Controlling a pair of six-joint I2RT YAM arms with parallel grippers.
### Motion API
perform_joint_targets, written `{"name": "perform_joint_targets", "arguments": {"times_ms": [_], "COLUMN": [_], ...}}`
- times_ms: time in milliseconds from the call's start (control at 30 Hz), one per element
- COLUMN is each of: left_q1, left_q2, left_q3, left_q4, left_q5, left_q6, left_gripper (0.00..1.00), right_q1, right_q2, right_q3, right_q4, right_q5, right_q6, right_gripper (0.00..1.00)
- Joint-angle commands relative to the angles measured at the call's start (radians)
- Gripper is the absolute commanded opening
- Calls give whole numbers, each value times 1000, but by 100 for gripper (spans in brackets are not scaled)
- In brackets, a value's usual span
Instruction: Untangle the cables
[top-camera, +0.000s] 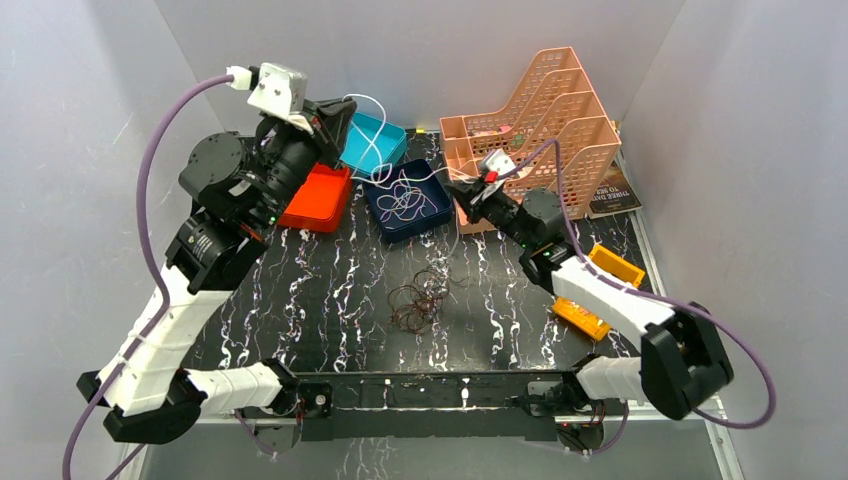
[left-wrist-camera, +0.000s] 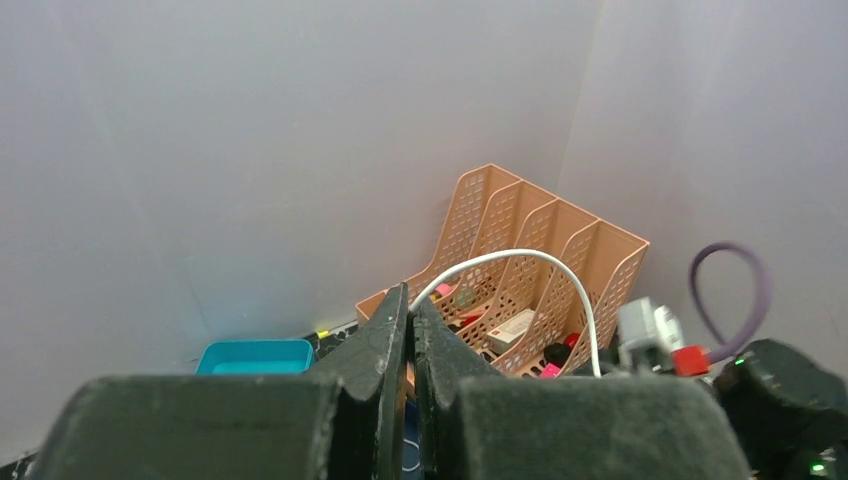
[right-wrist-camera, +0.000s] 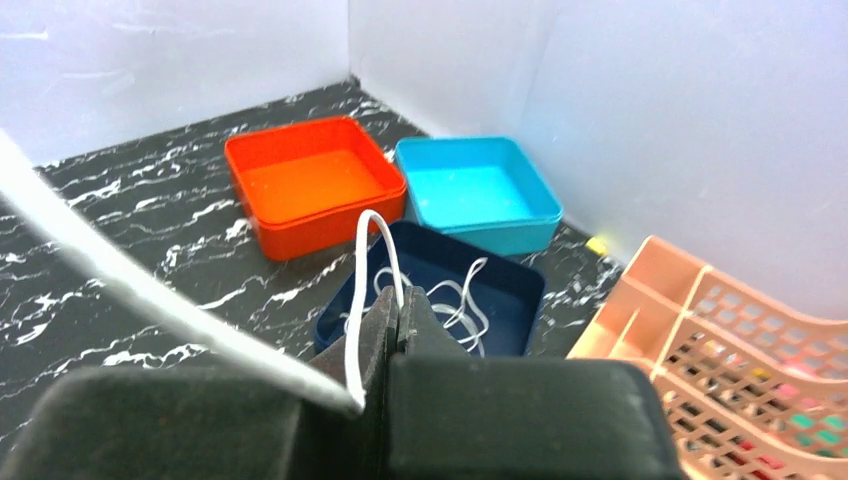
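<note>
A white cable (top-camera: 381, 130) rises from the tangle of whitish cables (top-camera: 405, 200) lying in the navy tray (top-camera: 437, 217). My left gripper (top-camera: 343, 108) hangs above the teal tray and is shut on one stretch of it; in the left wrist view the cable (left-wrist-camera: 520, 256) arcs out from the tips of the left gripper (left-wrist-camera: 411, 300). My right gripper (top-camera: 457, 187) sits at the navy tray's right edge. In the right wrist view the right gripper (right-wrist-camera: 401, 292) is shut on a white loop (right-wrist-camera: 372, 235). A brown cable bunch (top-camera: 418, 303) lies on the table's middle.
An orange tray (top-camera: 318, 198) and a teal tray (top-camera: 372, 145) stand left of the navy one. A peach file rack (top-camera: 540, 130) fills the back right, with a book (top-camera: 608, 195) beside it. A yellow-orange holder (top-camera: 600, 290) lies under the right arm.
</note>
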Motion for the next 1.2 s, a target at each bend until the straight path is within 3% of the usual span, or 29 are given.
{"name": "perform_joint_targets", "arguments": {"times_ms": [0,300,733,1167], "left_q1": [6,6,6,6], "left_q2": [-49,-101,-142,-164], "left_q3": [-56,-119,-199,-236], "left_q4": [15,6,20,24], "left_q5": [-53,-84,-104,-121], "left_q6": [-24,-46,-83,-90], "left_gripper": [0,0,0,0], "right_q1": [-4,-4,-4,-4], "right_q2": [-114,-218,-271,-318], "right_q3": [82,244,494,608], "right_q4": [-114,-376,-498,-512], "right_q5": [33,-10,-32,-17], "right_q6": [-81,-81,187,248], "right_gripper": [0,0,0,0]}}
